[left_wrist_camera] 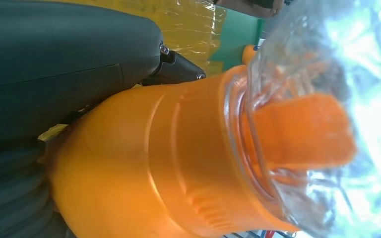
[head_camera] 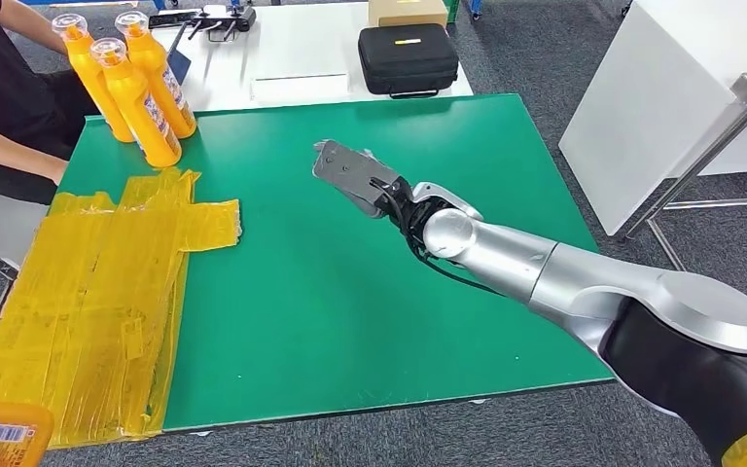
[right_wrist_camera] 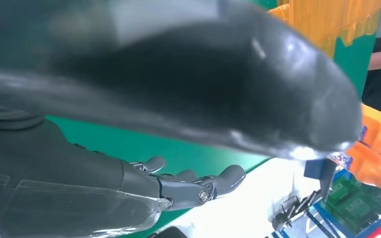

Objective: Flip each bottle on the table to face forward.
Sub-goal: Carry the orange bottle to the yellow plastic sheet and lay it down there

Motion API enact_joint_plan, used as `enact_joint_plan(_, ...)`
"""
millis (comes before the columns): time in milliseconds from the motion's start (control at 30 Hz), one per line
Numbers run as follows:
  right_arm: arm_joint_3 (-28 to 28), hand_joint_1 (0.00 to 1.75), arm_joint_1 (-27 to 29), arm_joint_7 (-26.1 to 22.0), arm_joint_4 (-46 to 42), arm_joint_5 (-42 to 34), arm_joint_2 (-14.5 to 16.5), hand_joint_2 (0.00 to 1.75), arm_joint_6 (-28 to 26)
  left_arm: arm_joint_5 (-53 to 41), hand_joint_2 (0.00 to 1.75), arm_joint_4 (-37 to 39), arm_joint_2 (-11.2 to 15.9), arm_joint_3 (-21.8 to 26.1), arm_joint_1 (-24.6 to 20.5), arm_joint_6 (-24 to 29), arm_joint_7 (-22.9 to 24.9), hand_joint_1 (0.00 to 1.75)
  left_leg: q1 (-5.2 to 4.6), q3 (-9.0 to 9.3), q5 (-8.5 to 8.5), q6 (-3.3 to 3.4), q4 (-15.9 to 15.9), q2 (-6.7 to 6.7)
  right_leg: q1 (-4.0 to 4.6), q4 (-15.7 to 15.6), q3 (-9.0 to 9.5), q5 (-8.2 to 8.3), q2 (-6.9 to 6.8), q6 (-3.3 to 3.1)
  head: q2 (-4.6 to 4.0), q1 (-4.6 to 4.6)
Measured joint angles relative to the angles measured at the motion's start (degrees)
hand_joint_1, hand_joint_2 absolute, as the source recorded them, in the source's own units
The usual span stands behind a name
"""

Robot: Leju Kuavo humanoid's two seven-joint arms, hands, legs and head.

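Reaching out over the middle of the green surface (head_camera: 350,321), the robot's silver right arm ends in a dark right hand (head_camera: 355,177) whose fingers (right_wrist_camera: 198,186) lie stretched out and slightly apart, holding nothing and hovering well clear of the bottles. Three orange plastic bottles with clear caps (head_camera: 134,92) stand upright, close together, at the far left corner of the surface, just beyond a patch of crinkled yellow transparent film (head_camera: 107,292) that covers the left side. A person in a dark top (head_camera: 0,88) sits just beside that corner. In the left wrist view, the left hand (left_wrist_camera: 54,69) holds another orange bottle (left_wrist_camera: 168,168) tightly, its dark thumb pressed along the shoulder below the clear cap; the other fingers are hidden by the bottle. At the lower left corner of the head view, an orange labelled bottle body (head_camera: 0,433) shows. Beyond the green surface, a black zipped case (head_camera: 407,58) rests on a white table (head_camera: 292,49).
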Motion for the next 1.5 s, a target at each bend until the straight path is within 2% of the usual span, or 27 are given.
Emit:
enact_joint_plan(67, 0.00, 0.00, -0.26, 0.04, -0.57, -0.39, -0.49, 0.00, -0.39, -1.33, 1.75, -1.11, -0.10, 1.88, 1.87, 0.87, 0.00, 1.75, -0.01, 0.00, 0.01, 0.00, 0.00, -0.02, 0.00, 0.00, 0.01, 0.00, -0.02, 0.00, 0.00, 0.00)
enact_joint_plan(133, 0.00, 0.00, -0.37, -0.52, -1.25, -0.94, -1.29, 0.00, -0.93, -6.05, 1.75, -1.88, -0.31, 2.73, 1.86, 4.95, 0.00, 1.75, -0.02, 0.01, 0.02, 0.01, 0.00, -0.08, -0.01, -0.01, 0.02, 0.00, -0.07, 0.00, 0.00, 0.00)
enact_joint_plan(200, 0.00, 0.00, -0.37, -1.89, -1.87, -1.41, -2.38, 0.00, -1.46, -14.11, 1.75, -1.82, -0.46, 1.19, -2.84, 12.87, 0.27, 1.75, -0.04, 0.00, 0.07, 0.03, 0.01, -0.32, -0.03, -0.04, 0.03, -0.01, -0.29, 0.01, 0.00, -0.02)
enact_joint_plan(267, -0.10, 0.00, 0.10, -4.61, -2.24, -1.78, -3.75, 0.00, -1.65, -24.36, 1.75, -0.19, -0.80, -3.87, -13.55, 21.72, 1.38, 1.75, -0.05, 0.00, 0.17, 0.03, 0.00, -0.79, -0.05, -0.05, 0.20, -0.07, -0.75, 0.05, 0.00, -0.02)
enact_joint_plan(300, -0.32, 0.00, 0.71, -6.55, -2.32, -1.79, -4.58, 0.00, -1.63, -30.58, 1.75, 1.55, -1.40, -8.20, -20.09, 25.68, 2.28, 1.75, -0.05, 0.04, 0.20, 0.03, -0.01, -1.03, -0.05, -0.05, 0.33, -0.10, -0.97, 0.09, 0.00, -0.03)
enact_joint_plan(367, -1.18, 0.00, 2.49, -10.16, -2.34, -1.41, -6.40, 0.00, -1.33, -40.45, 1.75, 6.13, -2.92, -17.96, -32.84, 29.59, 4.52, 1.75, -0.02, 0.13, 0.29, 0.07, 0.00, -1.42, -0.05, -0.05, 0.53, -0.16, -1.35, 0.15, 0.00, -0.04)
enact_joint_plan(433, -2.37, 0.00, 3.95, -12.25, -2.43, -1.05, -8.58, 0.00, -0.76, -46.21, 1.75, 11.05, -4.21, -28.05, -43.39, 30.99, 6.96, 1.75, 0.00, 0.03, 0.43, 0.11, 0.00, -1.65, -0.04, -0.05, 0.55, -0.13, -1.61, 0.17, 0.00, -0.01)
enact_joint_plan(567, -4.38, 0.00, 5.46, -12.89, -2.86, -0.84, -11.64, 0.00, 0.07, -48.04, 1.75, 17.00, -5.20, -40.94, -58.57, 31.26, 9.85, 1.75, -0.06, -0.07, 0.53, 0.11, 0.03, -1.60, -0.06, -0.06, 0.41, 0.07, -1.59, 0.23, 0.00, -0.01)
enact_joint_plan(667, -6.43, 0.00, 8.23, -15.00, -3.12, 1.32, -12.90, 0.00, -0.33, -48.13, 1.75, 19.57, -5.56, -48.10, -66.57, 31.47, 10.72, 1.75, -0.09, -0.04, 0.52, 0.12, 0.04, -1.37, -0.09, -0.08, 0.37, 0.13, -1.32, 0.20, 0.00, -0.03)
enact_joint_plan(800, -13.81, 0.00, 19.65, -20.84, -3.33, 12.98, -11.91, 0.00, -1.31, -50.42, 1.75, 22.88, -7.28, -54.23, -72.63, 31.63, 10.08, 1.75, -0.07, -0.01, 0.42, 0.06, 0.04, -1.28, -0.02, -0.12, 0.37, 0.12, -1.18, 0.20, 0.00, -0.01)
enact_joint_plan(900, -22.01, 0.00, 29.59, -21.11, -4.25, 23.95, -9.45, 0.00, -0.02, -57.23, 1.75, 25.99, -9.74, -56.28, -76.16, 31.69, 10.09, 1.75, -0.05, -0.16, 0.40, 0.04, 0.03, -1.27, -0.01, -0.11, 0.17, 0.11, -1.15, 0.19, 0.00, -0.04)
enact_joint_plan(1000, -28.94, 0.00, 35.67, -19.90, -5.45, 29.03, -7.52, 0.00, 2.15, -61.48, 1.75, 28.79, -12.17, -57.60, -79.31, 31.71, 10.44, 1.75, -0.03, -0.25, 0.40, 0.03, 0.02, -1.13, 0.00, -0.09, 0.03, 0.10, -1.00, 0.18, 0.00, -0.04)
enact_joint_plan(1100, -34.49, 0.00, 38.87, -19.10, -6.17, 31.73, -6.31, 0.00, 4.63, -66.99, 1.75, 31.30, -13.97, -58.56, -81.96, 31.71, 10.60, 1.75, -0.03, -0.27, 0.40, 0.03, 0.01, -0.83, 0.00, -0.09, -0.08, 0.13, -0.76, 0.16, 0.00, -0.03)
enact_joint_plan(1233, -39.74, 0.00, 41.47, -18.98, -6.70, 34.22, -5.32, 0.00, 6.97, -76.57, 1.75, 35.57, -15.64, -60.71, -87.77, 31.71, 11.80, 1.75, -0.06, -0.28, 0.41, 0.03, 0.03, -0.69, -0.03, -0.09, -0.11, 0.20, -0.68, 0.21, 0.00, -0.03)
enact_joint_plan(1333, -42.18, 0.00, 42.45, -19.02, -6.74, 34.98, -5.01, 0.00, 7.93, -79.70, 1.75, 38.51, -16.16, -62.80, -91.25, 31.71, 12.24, 1.75, -0.08, -0.26, 0.41, 0.03, 0.03, -0.62, -0.04, -0.09, -0.11, 0.23, -0.59, 0.23, 0.00, -0.04)
enact_joint_plan(1500, -44.14, 0.00, 42.99, -19.09, -6.74, 35.26, -5.06, 0.00, 8.70, -84.62, 1.75, 42.28, -17.14, -65.18, -93.75, 31.71, 12.38, 1.75, -0.09, -0.25, 0.41, 0.03, 0.04, -0.52, -0.05, -0.09, -0.16, 0.24, -0.45, 0.25, 0.00, -0.03)
